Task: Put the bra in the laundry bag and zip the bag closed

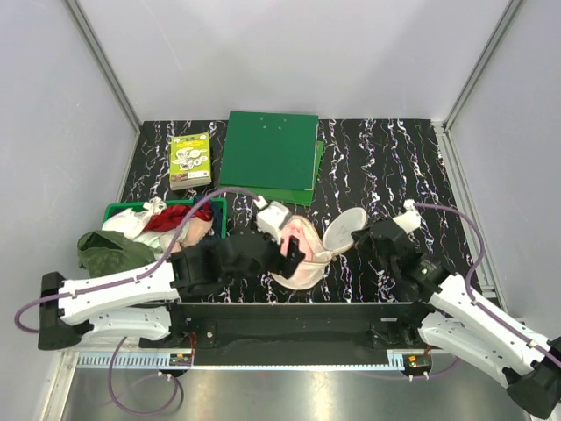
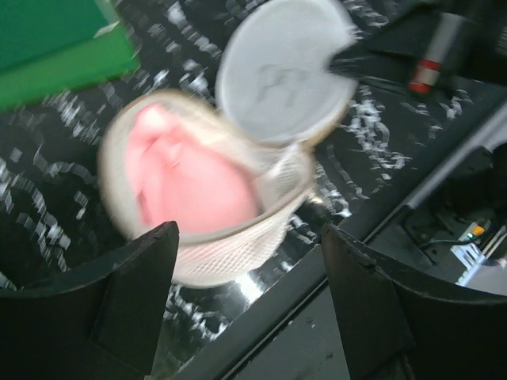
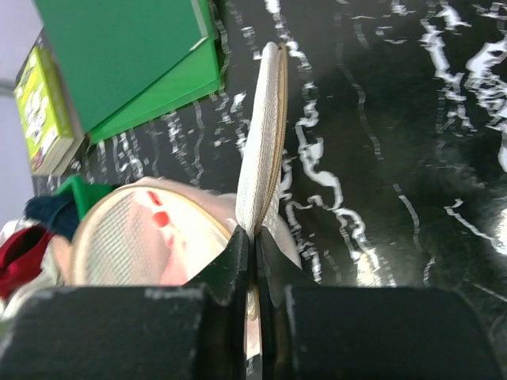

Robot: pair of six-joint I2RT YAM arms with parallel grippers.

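The laundry bag point(image 1: 307, 276) sits near the middle of the counter's point(image 1: 386, 167) near edge, and it is wide open. Its lower half lies on the black marbled top like a shallow bowl, and the other half, the lid point(image 1: 344, 231), is tipped up on the right side.

The bra point(image 2: 190, 182) is down in that lower half, a pink bundle ringed by the cream mesh rim. In the left wrist view none of it hangs over the rim. The zip is not done up.

The right gripper point(image 3: 253, 257) has its fingers pressed together on the lid's rim. It pinches the edge and holds the disc upright, so its own camera sees it edge-on. A faint bra-outline print shows on the lid's inner face.

The left gripper point(image 2: 249, 237) has its fingers point(image 2: 135, 293) spread wide, with nothing clamped between them. In its own view the right-hand finger is clear of the mesh, but that view is blurred, so I cannot tell whether the left-hand finger touches it.

A green basket point(image 1: 123, 207) stands by the left edge with a red cloth point(image 1: 180, 217) in it. An olive-green garment point(image 1: 110, 250) is draped over the basket's near side. Green folders point(image 1: 267, 153) lie stacked at the middle of the far edge. A yellow-green booklet point(image 1: 190, 160) lies just beside them on the left.
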